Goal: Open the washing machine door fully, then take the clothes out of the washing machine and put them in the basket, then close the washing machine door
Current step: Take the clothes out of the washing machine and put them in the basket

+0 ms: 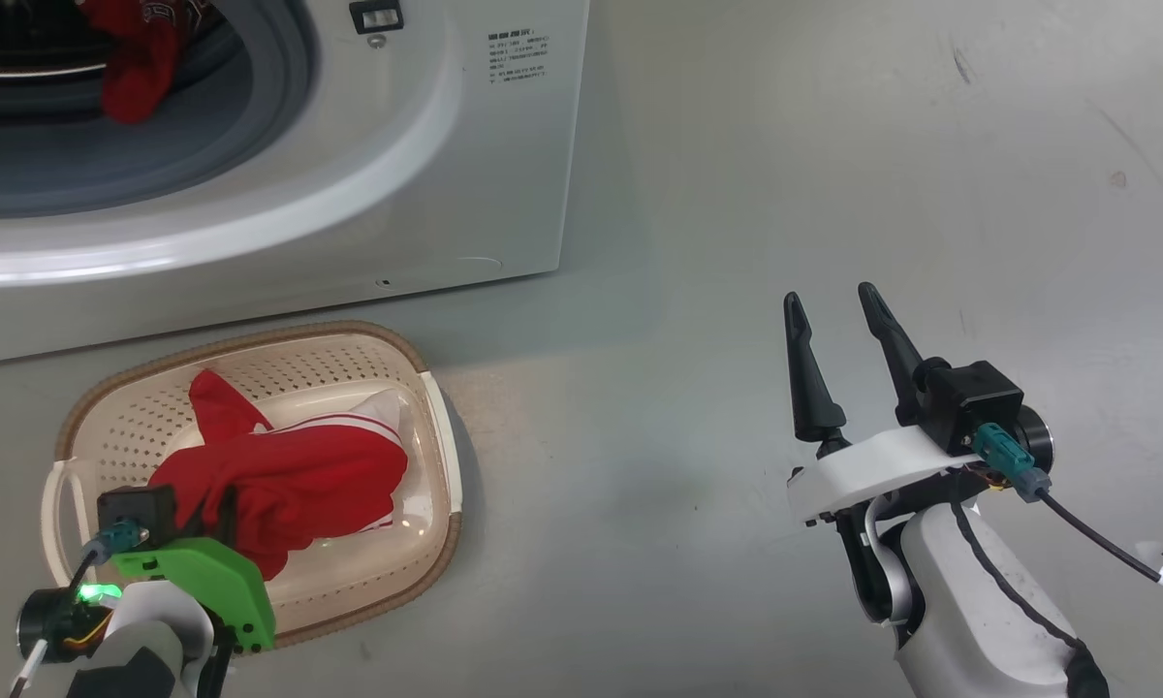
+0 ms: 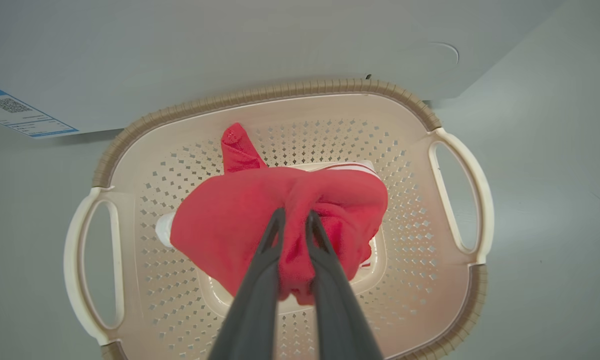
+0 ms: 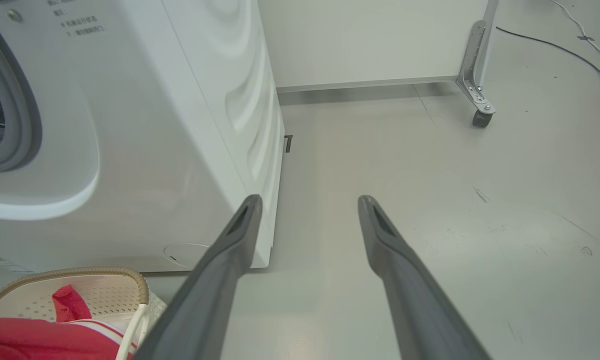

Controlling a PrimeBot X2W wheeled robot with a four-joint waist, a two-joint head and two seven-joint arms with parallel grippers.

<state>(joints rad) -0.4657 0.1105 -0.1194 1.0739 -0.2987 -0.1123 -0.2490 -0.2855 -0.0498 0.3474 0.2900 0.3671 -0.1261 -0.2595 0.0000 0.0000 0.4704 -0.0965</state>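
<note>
The cream basket [image 1: 426,388] stands on the floor in front of the washing machine [image 1: 426,194]. A red jersey [image 1: 291,475] with white trim lies bunched inside it. My left gripper [image 2: 294,220] is above the basket [image 2: 280,92], shut on a fold of that jersey [image 2: 230,220]. In the head view the left gripper [image 1: 215,514] sits at the basket's near side, its fingertips buried in the cloth. More red clothes [image 1: 136,68] hang at the mouth of the open drum. My right gripper [image 1: 838,310] is open and holds nothing, over bare floor to the right. The washing machine door is out of view.
The right wrist view shows the right gripper [image 3: 310,202] beside the machine's right front corner [image 3: 265,210], and the basket's corner [image 3: 105,280] at lower left. A white panel on a castor leg [image 3: 477,95] stands behind. A blue label [image 2: 15,112] marks the machine's front.
</note>
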